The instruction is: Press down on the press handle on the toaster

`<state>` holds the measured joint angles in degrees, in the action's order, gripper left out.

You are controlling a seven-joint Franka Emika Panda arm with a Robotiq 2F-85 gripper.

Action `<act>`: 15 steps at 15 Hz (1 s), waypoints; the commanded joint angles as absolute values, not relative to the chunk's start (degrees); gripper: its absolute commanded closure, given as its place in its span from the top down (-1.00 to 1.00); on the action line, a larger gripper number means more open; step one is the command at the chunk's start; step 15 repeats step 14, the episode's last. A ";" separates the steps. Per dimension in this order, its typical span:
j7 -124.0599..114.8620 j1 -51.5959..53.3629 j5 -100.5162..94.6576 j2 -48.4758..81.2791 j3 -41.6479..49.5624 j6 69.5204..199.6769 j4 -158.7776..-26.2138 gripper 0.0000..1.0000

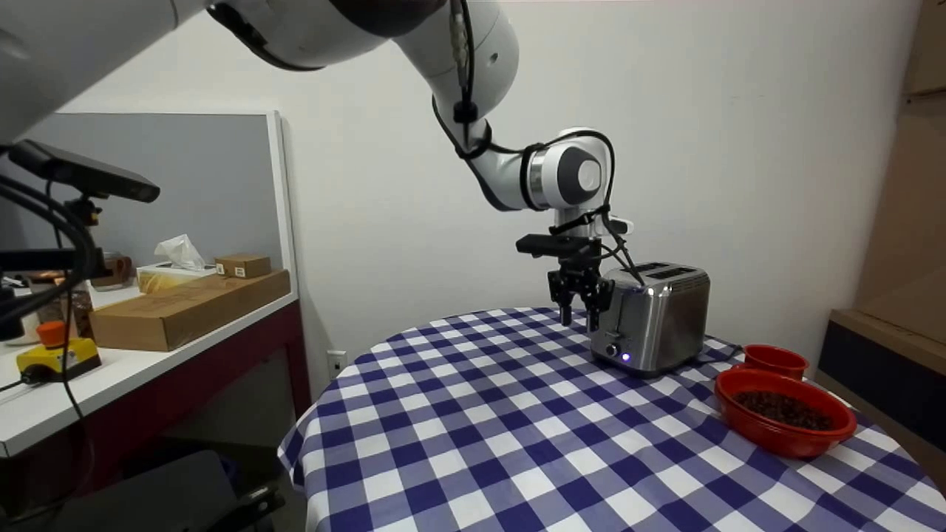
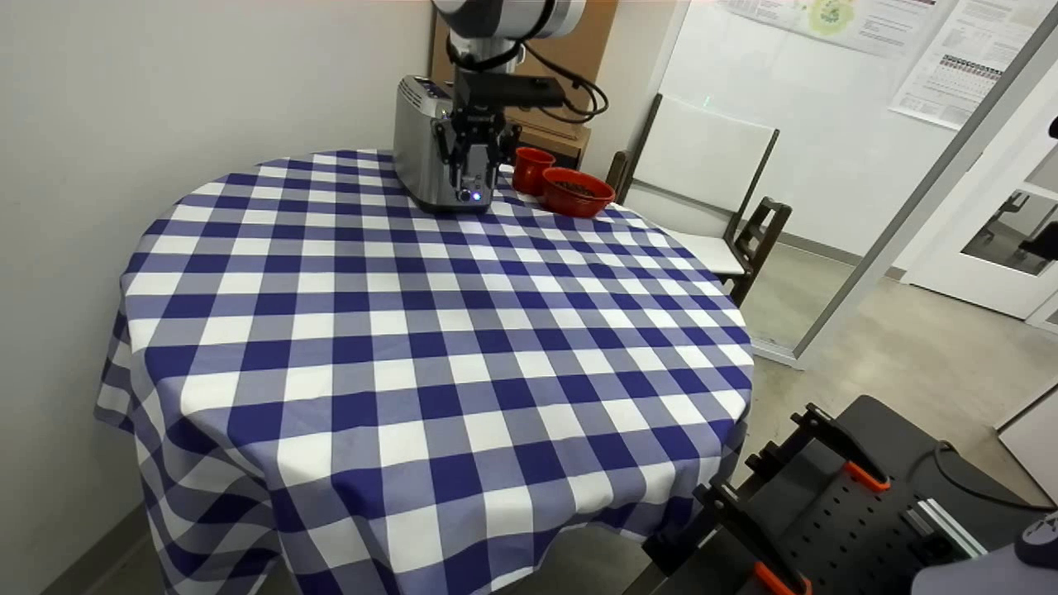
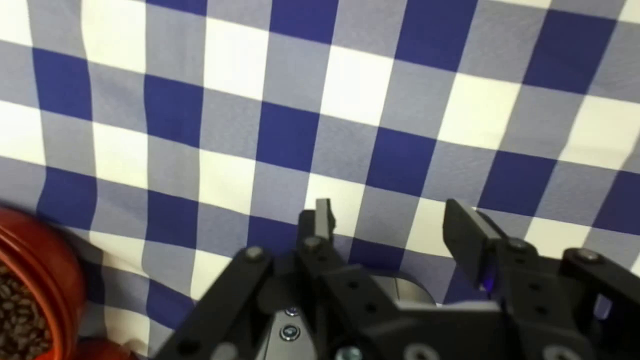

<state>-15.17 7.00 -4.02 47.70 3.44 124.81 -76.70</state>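
One round worktop [image 2: 430, 330] under blue-and-white checked cloth [image 2: 198, 479] is carrying one boxy silver metal toaster [image 1: 658, 325] near its far edge in both exterior views. One round red bowl [image 1: 783, 441] is resting by the right edge in an exterior view, one red cup [image 1: 774, 360] just beside it. Two black fingers [image 3: 461, 225] are hanging spread, partly covering the toaster's end, its press handle unclear; whether they are touching it, I cannot tell. Brown beans [image 1: 783, 408] are lying in the bowl.

The arm [image 1: 436, 52] stretches out, tool [image 1: 579, 322] pointing down — fingers [image 3: 464, 230] apart
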 commanded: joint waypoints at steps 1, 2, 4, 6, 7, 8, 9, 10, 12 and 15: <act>-11.35 3.58 0.49 36.77 0.54 118.19 -85.69 0.84; -10.81 3.00 0.97 34.53 0.45 116.44 -87.44 0.96; -8.64 1.98 1.21 28.32 0.23 113.99 -93.94 1.00; -4.00 0.91 1.98 22.68 -0.79 111.37 -99.59 1.00; -1.48 0.83 1.55 19.86 -1.07 110.83 -102.52 1.00; 0.55 0.70 1.24 17.08 -1.26 110.21 -105.38 1.00; 2.44 0.92 0.18 14.08 -1.33 110.15 -108.36 1.00; 4.35 0.91 -0.06 11.14 -1.47 110.21 -111.42 1.00; 0.90 1.40 0.12 16.77 -0.87 109.88 -104.88 1.00; 0.87 1.38 0.12 16.66 -0.85 109.92 -104.71 1.00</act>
